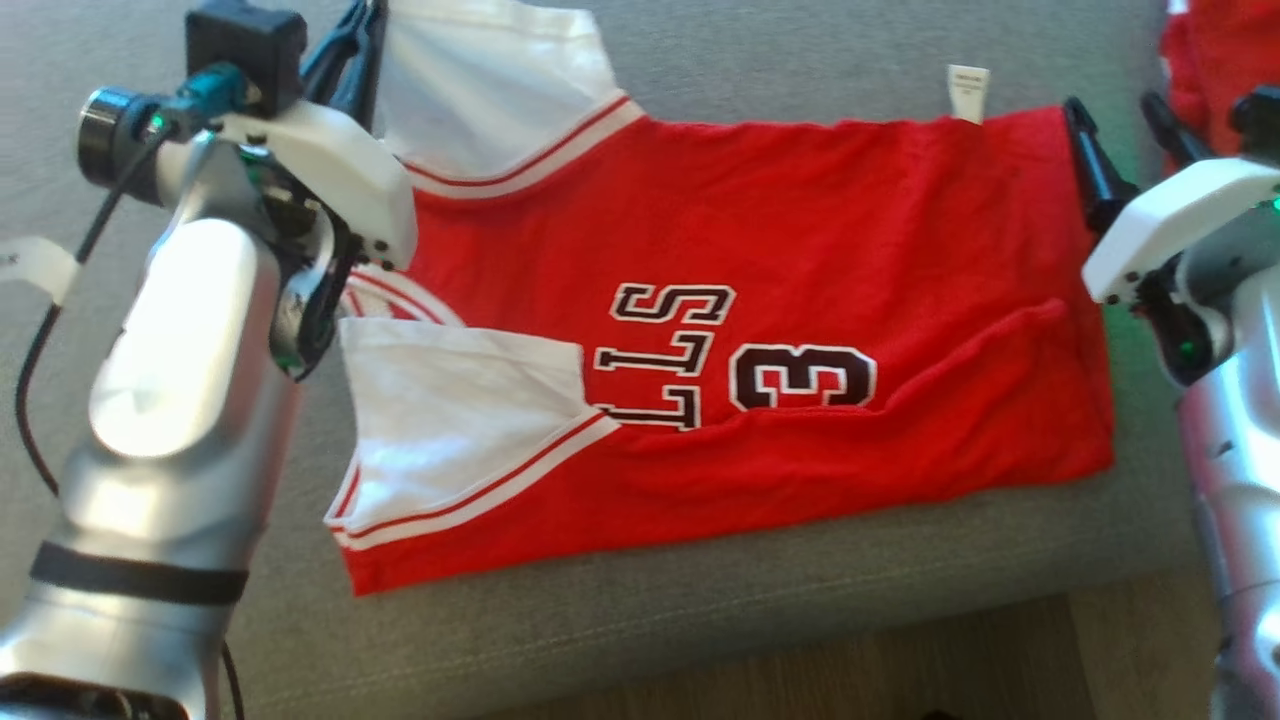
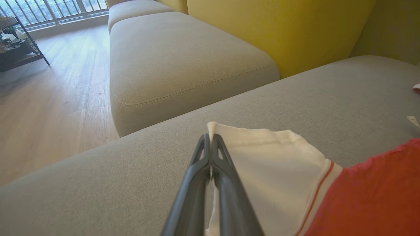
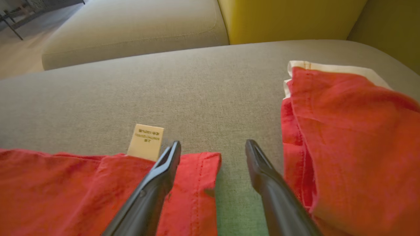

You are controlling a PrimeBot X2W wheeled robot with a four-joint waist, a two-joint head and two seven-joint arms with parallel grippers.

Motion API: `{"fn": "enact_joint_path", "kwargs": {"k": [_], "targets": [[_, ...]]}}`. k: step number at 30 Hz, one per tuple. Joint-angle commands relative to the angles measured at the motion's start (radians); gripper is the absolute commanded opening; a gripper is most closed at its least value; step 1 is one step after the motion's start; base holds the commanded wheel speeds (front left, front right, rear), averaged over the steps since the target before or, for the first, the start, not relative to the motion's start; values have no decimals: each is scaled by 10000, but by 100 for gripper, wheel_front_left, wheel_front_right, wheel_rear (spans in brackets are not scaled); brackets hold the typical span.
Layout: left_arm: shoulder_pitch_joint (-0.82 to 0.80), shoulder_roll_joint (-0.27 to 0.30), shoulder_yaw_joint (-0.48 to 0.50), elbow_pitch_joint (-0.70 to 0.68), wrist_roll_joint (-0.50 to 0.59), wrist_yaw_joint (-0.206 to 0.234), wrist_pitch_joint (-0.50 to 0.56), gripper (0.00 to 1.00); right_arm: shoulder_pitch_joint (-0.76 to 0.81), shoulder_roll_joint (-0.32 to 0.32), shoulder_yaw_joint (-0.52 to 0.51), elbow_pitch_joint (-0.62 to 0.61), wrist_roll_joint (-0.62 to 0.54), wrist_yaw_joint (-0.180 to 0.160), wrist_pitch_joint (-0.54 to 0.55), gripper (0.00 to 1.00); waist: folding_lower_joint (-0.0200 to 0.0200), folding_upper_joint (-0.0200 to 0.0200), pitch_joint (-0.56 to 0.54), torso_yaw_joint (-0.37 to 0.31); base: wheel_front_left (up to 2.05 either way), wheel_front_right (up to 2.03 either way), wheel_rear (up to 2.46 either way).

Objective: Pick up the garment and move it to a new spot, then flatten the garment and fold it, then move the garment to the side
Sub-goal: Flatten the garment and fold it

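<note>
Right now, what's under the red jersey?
Grey sofa cushion shows along the edges of the jersey, so it lies on that. A white care label pokes out past its far edge. Anything else beneath the fabric is covered.

Beyond the jersey (image 1: 800, 250) the cushion (image 1: 780, 60) lies bare up to the yellow backrest (image 3: 288, 16). Right of the jersey, a narrow bare gap ends at another red garment (image 3: 354, 137). In front of the jersey, a bare strip reaches the cushion's edge.
</note>
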Motion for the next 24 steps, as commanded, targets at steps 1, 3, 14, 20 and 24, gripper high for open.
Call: {"fn": "enact_joint_path", "kwargs": {"k": [1,3,14,20,24], "targets": [[-192,254,269,-477,37,87,-117,0,-360,-140,125,-63,-14,-4,47,100,1,0,2,165,0,0,0],[-50,228,229,-675,21,139,-125,0,-565,-253,270,377,-75,-4,146,100,1,0,31,228,0,0,0],[226,335,103,-1235,-6,272,23,0,-1450,-552,691,2137,-66,-4,193,100,1,0,177,310,0,0,0],[190,444,19,-1454,13,284,156,0,-1875,-631,936,2846,-19,-4,-106,100,1,0,317,308,0,0,0],[163,485,-23,-1558,1,297,224,0,-2076,-628,1153,3232,7,-4,-318,100,1,0,383,337,0,0,0]]}}
